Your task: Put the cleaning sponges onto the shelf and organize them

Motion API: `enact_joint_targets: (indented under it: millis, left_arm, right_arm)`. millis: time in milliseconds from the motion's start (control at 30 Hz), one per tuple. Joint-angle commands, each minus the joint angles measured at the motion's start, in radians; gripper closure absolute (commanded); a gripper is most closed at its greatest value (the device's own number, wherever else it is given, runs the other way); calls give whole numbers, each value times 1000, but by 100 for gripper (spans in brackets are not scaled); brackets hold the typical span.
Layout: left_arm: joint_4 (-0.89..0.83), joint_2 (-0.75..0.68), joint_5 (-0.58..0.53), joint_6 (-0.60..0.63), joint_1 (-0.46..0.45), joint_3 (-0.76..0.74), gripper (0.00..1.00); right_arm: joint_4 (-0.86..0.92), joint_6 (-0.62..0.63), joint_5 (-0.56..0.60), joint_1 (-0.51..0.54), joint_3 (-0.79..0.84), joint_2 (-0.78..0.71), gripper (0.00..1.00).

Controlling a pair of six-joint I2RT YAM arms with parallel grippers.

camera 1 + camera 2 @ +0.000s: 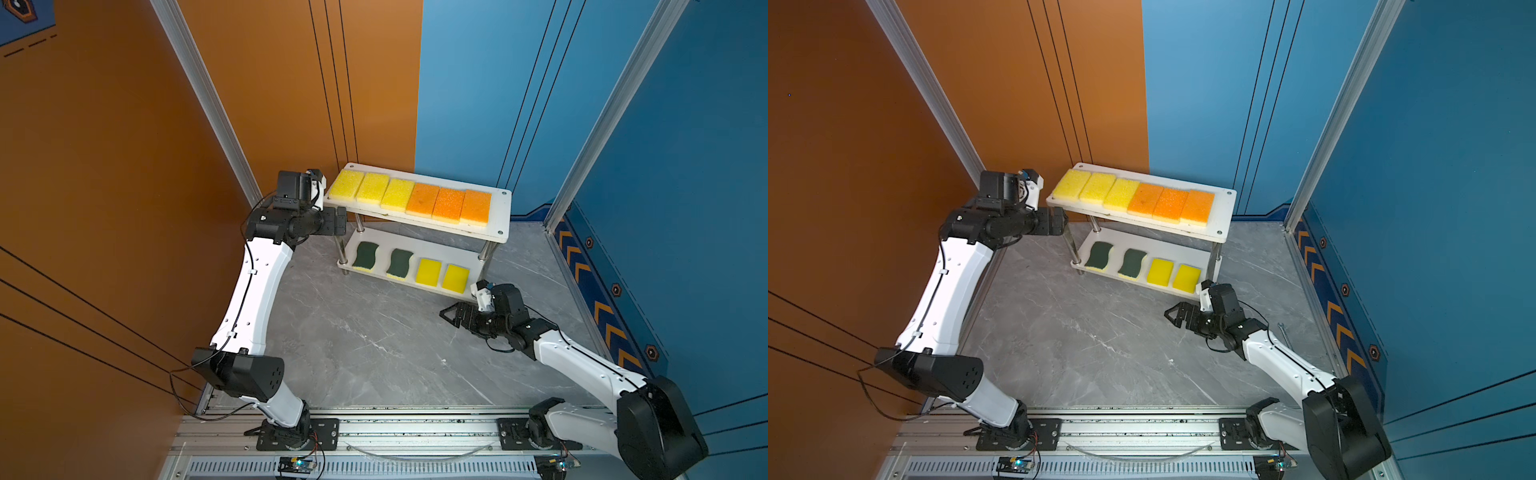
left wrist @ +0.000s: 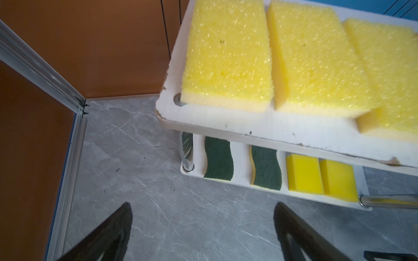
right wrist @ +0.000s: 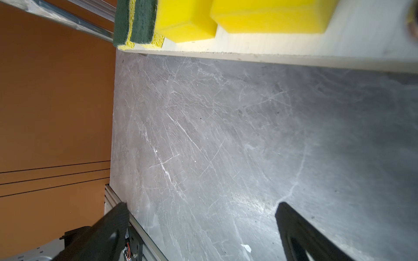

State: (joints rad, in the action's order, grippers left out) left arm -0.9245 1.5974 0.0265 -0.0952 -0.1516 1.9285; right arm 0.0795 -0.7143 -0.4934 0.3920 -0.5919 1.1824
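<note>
Left gripper (image 2: 203,232): my jaws stand wide apart and empty, hovering off the shelf's left end, by the upper board's corner.
Right gripper (image 3: 201,232): spread wide too, nothing between the jaws, low over the grey marbled floor (image 1: 374,332) by the lower board's right front corner.
Shelf (image 1: 500,216): two white boards on chrome tube legs.
Upper board: three coarse yellow sponges (image 1: 372,188) and three orange-topped sponges (image 1: 449,204) in one touching row, running from the left end and stopping short of the right.
Lower board: two wavy scouring pads (image 1: 400,264) spaced apart toward the left, two smooth yellow blocks (image 1: 429,272) side by side on the right.
Handling, I judge: light, soft foam that squashes; I'd pinch across the short sides, gently.
Texture: bristly tops above, felt-like green pads below.
</note>
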Motion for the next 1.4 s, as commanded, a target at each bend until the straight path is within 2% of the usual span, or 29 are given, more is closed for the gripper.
enact_joint_targets:
  millis: [0, 367, 567, 767, 867, 1067, 1367]
  left_arm:
    - [59, -61, -12, -30, 4, -61, 2]
    - [323, -281, 54, -101, 15, -421, 3]
    - [428, -331, 94, -123, 20, -574, 2]
    - [636, -379, 132, -157, 13, -772, 3]
    - [688, -380, 160, -161, 0, -799, 3]
    - [728, -348, 147, -179, -18, -808, 3]
    - [753, -313, 152, -196, -61, -787, 2]
  right_arm:
    - [87, 38, 1, -17, -30, -30, 0]
    - [362, 197, 41, -104, -158, -119, 0]
    - [471, 303, 36, -159, -268, -110, 0]
    - [500, 400, 72, -193, -334, -99, 0]
    - [500, 436, 92, -217, -346, -96, 0]
    - [499, 495, 113, -270, -357, -94, 0]
    - [472, 507, 140, -306, -306, -160, 0]
